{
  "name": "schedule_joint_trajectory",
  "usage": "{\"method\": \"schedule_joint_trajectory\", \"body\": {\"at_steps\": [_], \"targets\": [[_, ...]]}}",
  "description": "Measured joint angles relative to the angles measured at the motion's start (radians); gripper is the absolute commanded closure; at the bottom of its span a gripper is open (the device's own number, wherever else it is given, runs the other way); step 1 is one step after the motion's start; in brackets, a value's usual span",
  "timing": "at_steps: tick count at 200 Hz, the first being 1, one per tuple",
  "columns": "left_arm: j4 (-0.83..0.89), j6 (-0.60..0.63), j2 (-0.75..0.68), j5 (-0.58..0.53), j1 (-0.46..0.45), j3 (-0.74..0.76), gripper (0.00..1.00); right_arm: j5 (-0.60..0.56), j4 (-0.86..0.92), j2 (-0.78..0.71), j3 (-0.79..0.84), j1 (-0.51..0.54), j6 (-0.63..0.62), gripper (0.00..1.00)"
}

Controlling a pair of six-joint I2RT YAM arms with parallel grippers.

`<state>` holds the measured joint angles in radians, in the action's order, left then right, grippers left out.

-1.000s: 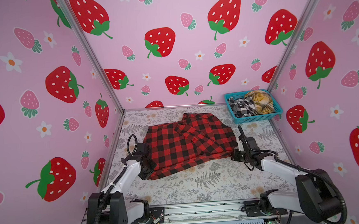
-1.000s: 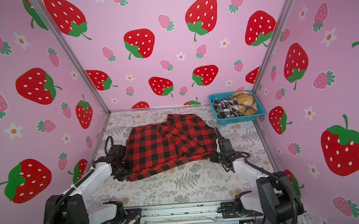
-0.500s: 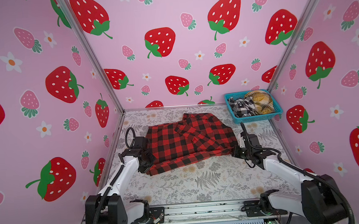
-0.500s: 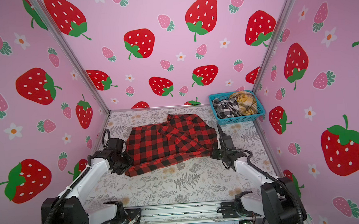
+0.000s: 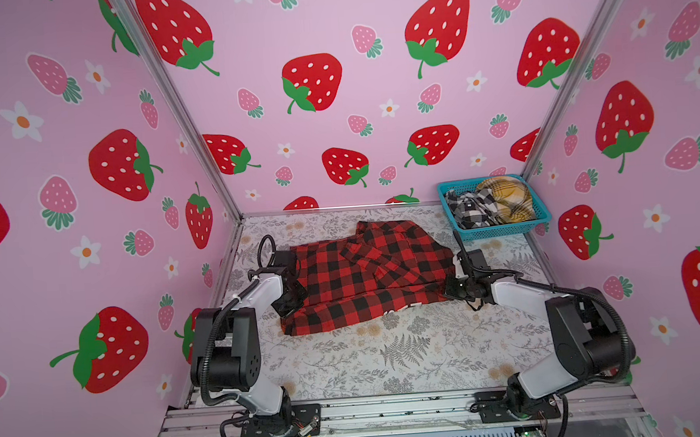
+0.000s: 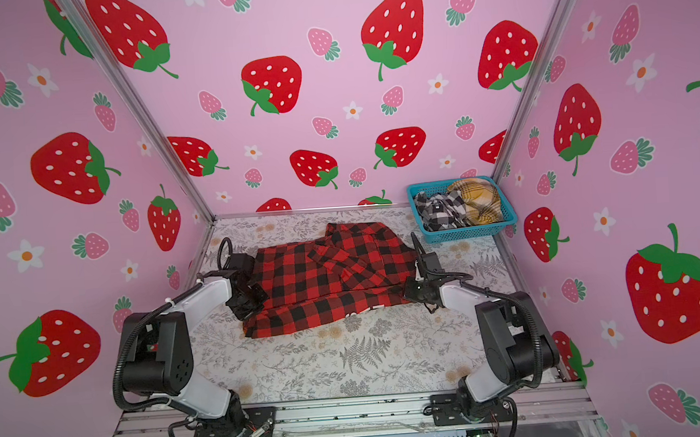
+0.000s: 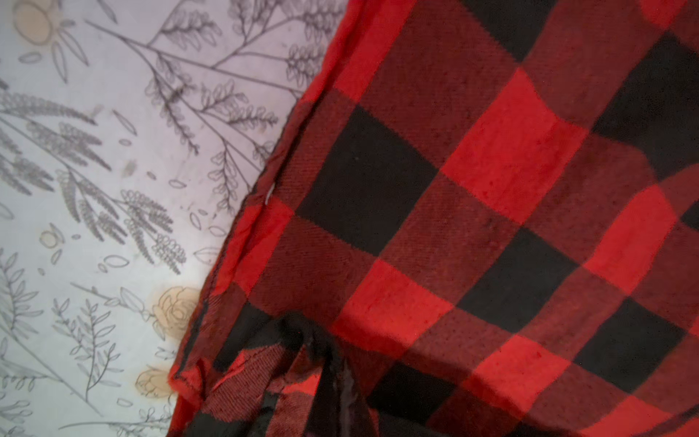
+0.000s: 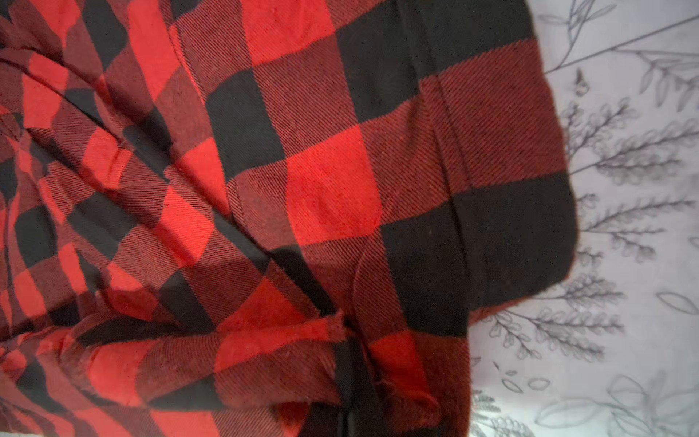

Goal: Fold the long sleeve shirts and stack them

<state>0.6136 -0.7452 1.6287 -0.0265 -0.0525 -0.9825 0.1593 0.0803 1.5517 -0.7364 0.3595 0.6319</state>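
The red-and-black check long sleeve shirt [image 5: 368, 276] [image 6: 327, 279] lies across the floral table in both top views, its near part doubled over. My left gripper [image 5: 293, 302] [image 6: 251, 304] is shut on the shirt's left edge. My right gripper [image 5: 452, 292] [image 6: 411, 292] is shut on its right edge. In each wrist view the cloth bunches into the closed jaws, at the left gripper [image 7: 340, 378] and at the right gripper [image 8: 348, 378]. A black-and-white check shirt [image 5: 470, 210] and a mustard-yellow plaid shirt [image 5: 505, 199] lie crumpled in the basket.
A blue mesh basket [image 5: 503, 232] stands in the back right corner. Pink strawberry walls close in three sides. Floral table surface [image 5: 389, 350] shows between the shirt and the metal rail at the front.
Both grippers have moved away from the front edge, dragging the shirt's near hem toward the back. The shirt's near edge now lies farther back.
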Motion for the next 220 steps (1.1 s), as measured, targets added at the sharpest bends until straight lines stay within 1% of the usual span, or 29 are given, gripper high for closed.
{"method": "schedule_joint_trajectory", "body": {"at_steps": [17,21,23,27,34,39,47,53,55,62,75,86,106,116,127,139,151,161,174,184,195,209,212,220], "targets": [[-0.02,0.01,0.032,-0.006,0.0,-0.018,1.0,0.006,-0.011,0.014,0.0,0.0,0.002,1.0],[-0.026,0.013,0.037,-0.008,0.0,-0.019,1.0,0.006,-0.013,0.018,0.0,0.0,0.003,0.96],[-0.029,0.013,0.04,-0.009,0.0,-0.02,0.97,0.007,-0.014,0.019,0.0,0.0,0.003,0.92],[-0.032,0.016,0.047,-0.01,0.001,-0.022,0.85,0.009,-0.014,0.023,0.0,0.0,0.003,0.85],[-0.033,0.021,0.059,-0.011,0.002,-0.028,0.7,0.011,-0.016,0.03,-0.001,0.0,0.004,0.72],[-0.03,0.024,0.069,-0.014,0.002,-0.035,0.61,0.013,-0.016,0.036,-0.002,0.0,0.005,0.63],[-0.024,0.03,0.086,-0.019,0.003,-0.051,0.53,0.016,-0.018,0.043,-0.004,0.0,0.006,0.51],[-0.019,0.029,0.098,-0.022,0.004,-0.065,0.48,0.023,-0.019,0.043,-0.011,0.0,0.002,0.49],[-0.018,0.028,0.099,-0.023,0.004,-0.068,0.47,0.025,-0.019,0.043,-0.013,0.0,-0.001,0.46],[-0.014,0.027,0.1,-0.027,0.004,-0.076,0.44,0.024,-0.018,0.042,-0.02,0.002,0.0,0.42],[0.003,0.019,0.076,-0.043,0.004,-0.081,0.42,0.014,0.003,0.035,-0.031,0.003,-0.004,0.38],[0.034,0.011,0.027,-0.055,0.001,-0.084,0.42,-0.002,0.036,0.019,-0.043,0.006,-0.009,0.35],[0.076,-0.003,-0.075,-0.063,-0.027,-0.097,0.51,-0.037,0.097,-0.029,-0.081,0.013,-0.026,0.28],[0.081,-0.014,-0.116,-0.059,-0.058,-0.101,0.59,-0.05,0.119,-0.042,-0.114,0.018,-0.036,0.24],[0.082,-0.028,-0.13,-0.037,-0.093,-0.101,0.67,-0.062,0.135,-0.041,-0.158,0.024,-0.051,0.23],[0.071,-0.046,-0.111,0.003,-0.124,-0.094,0.67,-0.072,0.153,-0.027,-0.206,0.035,-0.062,0.25],[0.047,-0.06,-0.064,0.055,-0.131,-0.079,0.6,-0.081,0.162,-0.005,-0.248,0.048,-0.073,0.3],[0.025,-0.075,-0.01,0.102,-0.129,-0.078,0.55,-0.083,0.167,0.018,-0.275,0.059,-0.079,0.37],[0.005,-0.079,0.067,0.158,-0.129,-0.106,0.47,-0.082,0.172,0.052,-0.304,0.072,-0.082,0.42],[0.005,-0.075,0.141,0.194,-0.135,-0.181,0.44,-0.081,0.179,0.08,-0.32,0.083,-0.088,0.45],[0.004,-0.067,0.215,0.217,-0.152,-0.298,0.43,-0.084,0.191,0.104,-0.332,0.097,-0.087,0.48],[-0.003,-0.05,0.311,0.226,-0.182,-0.492,0.43,-0.091,0.214,0.117,-0.332,0.116,-0.086,0.48],[-0.002,-0.043,0.335,0.222,-0.189,-0.544,0.43,-0.091,0.216,0.117,-0.33,0.119,-0.085,0.5],[-0.005,-0.029,0.39,0.223,-0.206,-0.663,0.42,-0.092,0.22,0.116,-0.322,0.128,-0.082,0.51]]}}
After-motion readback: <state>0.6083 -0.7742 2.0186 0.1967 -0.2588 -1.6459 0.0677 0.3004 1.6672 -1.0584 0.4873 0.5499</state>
